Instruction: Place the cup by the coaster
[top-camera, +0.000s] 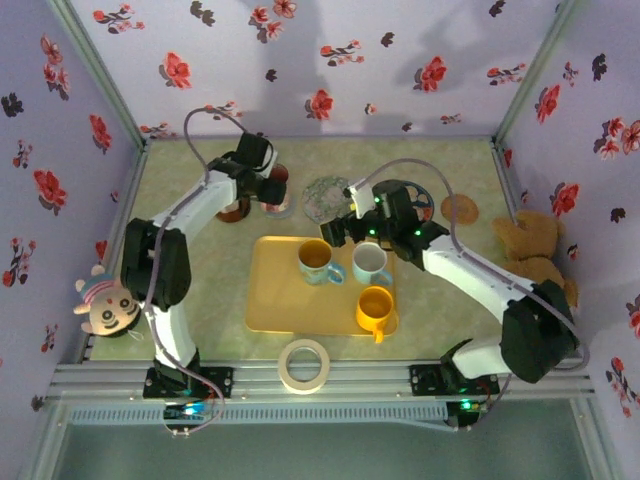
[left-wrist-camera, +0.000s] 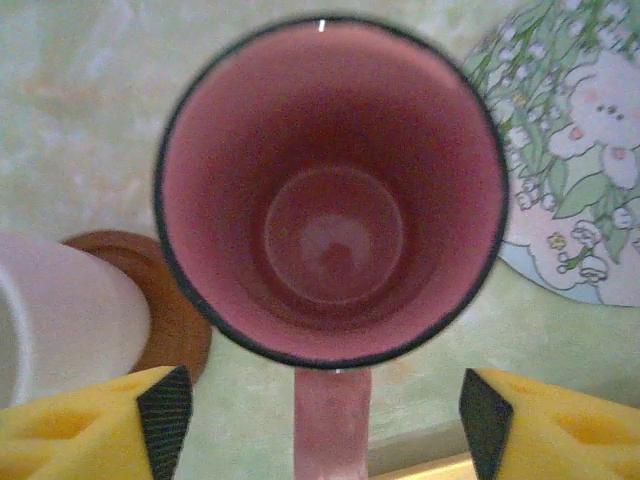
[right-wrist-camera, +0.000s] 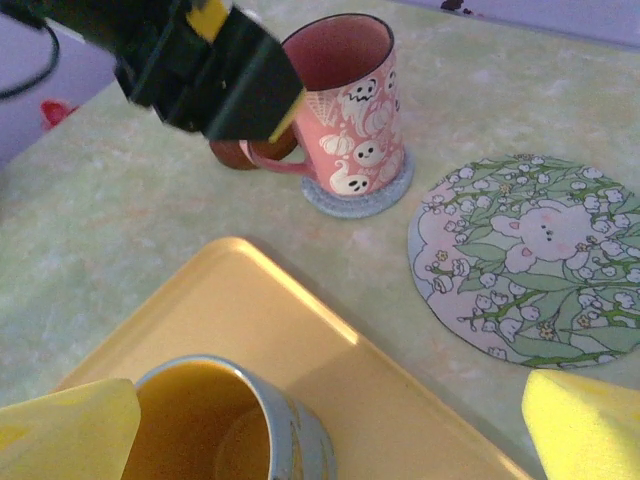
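A pink ghost-print cup (right-wrist-camera: 350, 110) stands upright on a small grey coaster (right-wrist-camera: 360, 195). From above, the pink cup (left-wrist-camera: 330, 190) has its handle (left-wrist-camera: 330, 420) pointing to the front between the fingers of my left gripper (left-wrist-camera: 328, 425). That gripper is open, with a gap on each side of the handle. The large floral coaster (right-wrist-camera: 530, 260) lies just right of the cup. My right gripper (right-wrist-camera: 325, 445) is open over the yellow tray (right-wrist-camera: 240, 310), with a blue cup with a yellow inside (right-wrist-camera: 220, 430) by its left finger. In the top view, the left gripper (top-camera: 268, 185) is at the pink cup and the right gripper (top-camera: 340, 232) is over the tray's back edge.
A white cup (left-wrist-camera: 60, 320) sits on a brown coaster (left-wrist-camera: 175, 310) left of the pink cup. The tray (top-camera: 265, 300) also holds a white cup (top-camera: 371, 263) and an orange cup (top-camera: 374, 310). Another brown coaster (top-camera: 460, 208), a teddy bear (top-camera: 535, 250), a doll (top-camera: 105, 300) and a tape roll (top-camera: 304, 365) lie around.
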